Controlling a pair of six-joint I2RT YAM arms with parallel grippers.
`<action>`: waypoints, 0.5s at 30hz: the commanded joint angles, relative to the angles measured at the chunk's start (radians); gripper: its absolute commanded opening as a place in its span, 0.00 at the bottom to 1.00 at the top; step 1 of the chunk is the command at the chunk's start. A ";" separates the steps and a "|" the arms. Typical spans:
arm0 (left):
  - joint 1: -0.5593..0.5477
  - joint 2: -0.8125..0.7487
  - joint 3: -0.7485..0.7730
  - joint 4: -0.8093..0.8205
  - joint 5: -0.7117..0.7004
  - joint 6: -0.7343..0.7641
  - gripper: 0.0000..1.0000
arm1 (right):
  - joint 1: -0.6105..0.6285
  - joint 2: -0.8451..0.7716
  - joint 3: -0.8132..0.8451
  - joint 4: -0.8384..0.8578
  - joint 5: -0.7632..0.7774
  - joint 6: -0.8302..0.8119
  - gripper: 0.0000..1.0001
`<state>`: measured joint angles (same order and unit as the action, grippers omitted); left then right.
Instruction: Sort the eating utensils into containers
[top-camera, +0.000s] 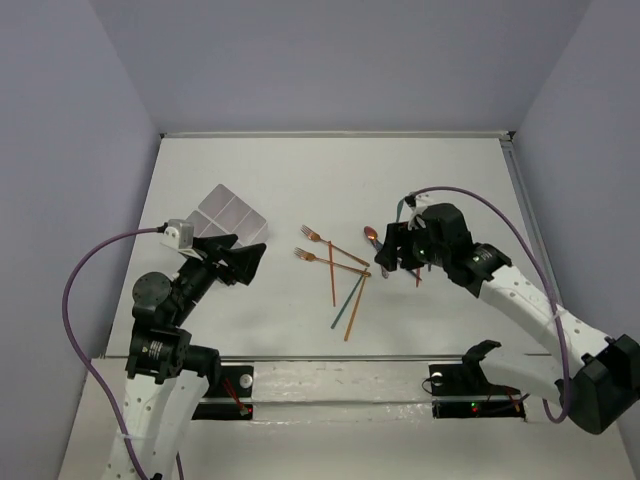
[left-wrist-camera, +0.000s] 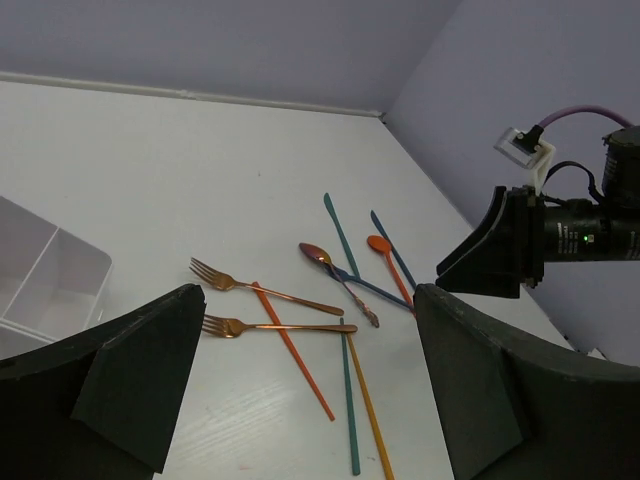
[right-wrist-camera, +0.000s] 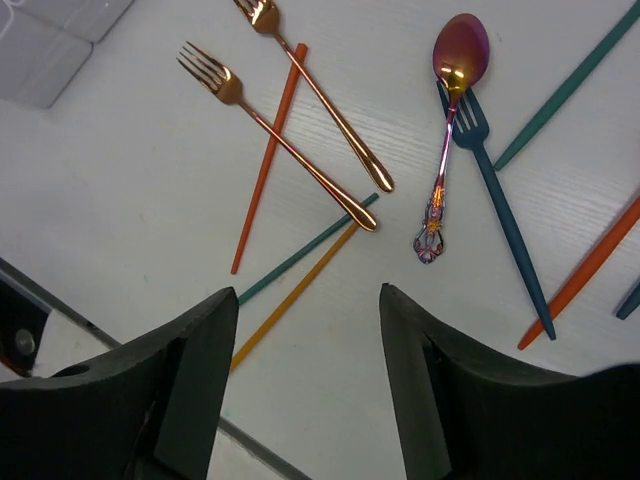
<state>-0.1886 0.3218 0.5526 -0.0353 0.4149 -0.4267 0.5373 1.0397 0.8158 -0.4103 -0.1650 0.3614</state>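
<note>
The eating utensils (top-camera: 333, 282) lie loose on the white surface (top-camera: 300, 170) in a crossed heap between the two arms, and none is in the tray (top-camera: 232, 214) as far as its visible compartments show. The tray sits at a slant well apart to the left, just beyond the left hand (left-wrist-camera: 310, 330), which is held high facing the heap, its fingers wide apart with nothing between them. I judge it is placed there because this arm is nearest the tray and best set for dropping pieces in. The right hand (right-wrist-camera: 308, 300) hovers over the right end of the heap, likewise spread and holding nothing, looking down at a slant, which reads as lining up a first pick. Below it two copper forks (right-wrist-camera: 285, 145) lie side by side, tines toward the tray, both crossing a red-orange stick (right-wrist-camera: 268, 160). A teal stick (right-wrist-camera: 310, 250) and a yellow-orange stick (right-wrist-camera: 295, 295) run out from under their handle ends. The spoon (right-wrist-camera: 462, 50) has a shiny bowl, copper shading to purple, and an ornate handle. It lies on top of a dark teal fork (right-wrist-camera: 500, 210), so it likely has to be lifted first. Another teal stick (right-wrist-camera: 570, 85) and an orange piece (right-wrist-camera: 585, 270) reach off to the right. All are slim and lie flat, so I expect the fingers must close very near the surface
</note>
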 joint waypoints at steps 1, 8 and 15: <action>-0.005 -0.012 0.023 0.037 0.007 0.017 0.99 | 0.056 0.103 0.083 0.082 0.053 -0.075 0.61; -0.005 -0.012 0.020 0.037 0.009 0.020 0.99 | 0.118 0.304 0.173 0.117 0.111 -0.142 0.54; -0.005 -0.006 0.018 0.037 0.002 0.014 0.99 | 0.130 0.479 0.250 0.124 0.131 -0.265 0.54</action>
<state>-0.1886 0.3161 0.5526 -0.0357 0.4141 -0.4232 0.6575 1.4651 0.9924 -0.3286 -0.0666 0.1894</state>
